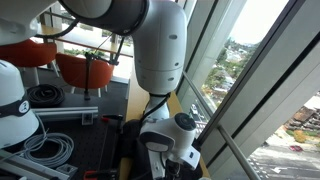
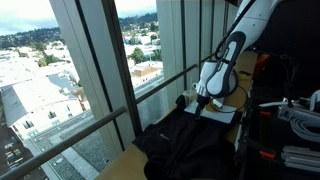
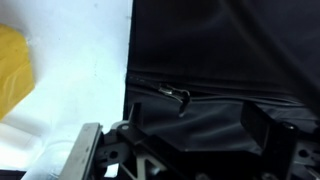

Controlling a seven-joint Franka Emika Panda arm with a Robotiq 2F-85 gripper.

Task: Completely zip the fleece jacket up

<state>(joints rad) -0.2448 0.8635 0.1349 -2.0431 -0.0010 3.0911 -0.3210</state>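
The black fleece jacket (image 2: 190,148) lies crumpled on the wooden table (image 2: 112,166) beside the window. In the wrist view the jacket (image 3: 220,45) fills most of the picture, and its zipper line runs across it with the metal zipper pull (image 3: 183,97) hanging down. My gripper (image 3: 195,125) is open, its two dark fingers spread wide just above the fabric, with the pull slightly ahead of them and left of centre. In an exterior view the gripper (image 2: 204,100) hovers over the far end of the jacket. Nothing is held.
Tall window panes and frames (image 2: 100,70) run along the table's edge. A yellow object (image 3: 12,65) and a bright white surface lie beside the jacket. Cables and equipment (image 2: 295,115) stand behind the arm. Orange chairs (image 1: 85,68) stand further back.
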